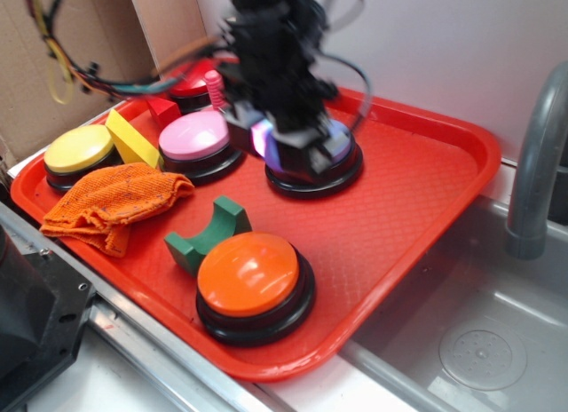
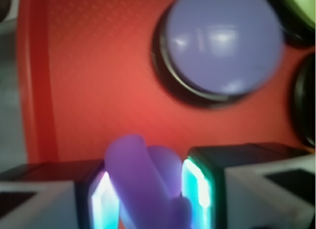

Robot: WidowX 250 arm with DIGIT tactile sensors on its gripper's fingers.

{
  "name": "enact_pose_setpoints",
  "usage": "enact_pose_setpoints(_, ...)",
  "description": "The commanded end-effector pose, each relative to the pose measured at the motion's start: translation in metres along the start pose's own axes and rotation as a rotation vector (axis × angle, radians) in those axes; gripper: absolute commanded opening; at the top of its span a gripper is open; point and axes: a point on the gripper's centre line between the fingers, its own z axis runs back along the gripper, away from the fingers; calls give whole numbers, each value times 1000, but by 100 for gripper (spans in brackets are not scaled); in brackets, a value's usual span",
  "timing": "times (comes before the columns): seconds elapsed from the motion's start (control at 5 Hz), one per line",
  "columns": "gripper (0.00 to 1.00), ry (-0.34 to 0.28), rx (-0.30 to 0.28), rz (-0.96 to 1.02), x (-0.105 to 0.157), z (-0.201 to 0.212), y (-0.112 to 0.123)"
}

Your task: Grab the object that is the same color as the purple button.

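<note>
Jaws closed on the small purple knob-shaped piece (image 2: 148, 184), seen in the wrist view pinched between two glowing fingertips (image 2: 103, 199), rounded body upright in the gap and apparently clear of the tray below. Gripper (image 1: 297, 146) held above the purple button (image 2: 223, 41), which in the exterior view is mostly hidden under the black arm, only its lavender edge and black base showing. Blur on the arm in the exterior view; the held piece shows there only as a violet glow at the fingers. Pink button (image 1: 197, 137) just beside the purple one on its left, with a pink threaded bolt (image 1: 214, 88) standing behind it and a red button (image 1: 191, 82) further back, partly hidden. Yellow button (image 1: 78, 149) at the far left of the red tray (image 1: 426, 190), a yellow wedge block (image 1: 131, 138) between it and the pink button, a small red block (image 1: 164, 110) just behind the wedge. Orange cloth (image 1: 111, 202) crumpled in front of the yellow button. Green arch block (image 1: 209, 234) touching the orange button (image 1: 253, 279) near the front edge. Grey sink (image 1: 497, 341) and faucet (image 1: 537, 154) to the right of the tray, cardboard (image 1: 35, 83) behind it on the left.
</note>
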Motion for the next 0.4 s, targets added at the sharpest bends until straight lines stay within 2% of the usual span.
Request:
enact_pose_setpoints(0.0,0,-95,-6,116,-32,83,66)
enact_pose_setpoints(0.2,0,-66,5,167,-41,86,75)
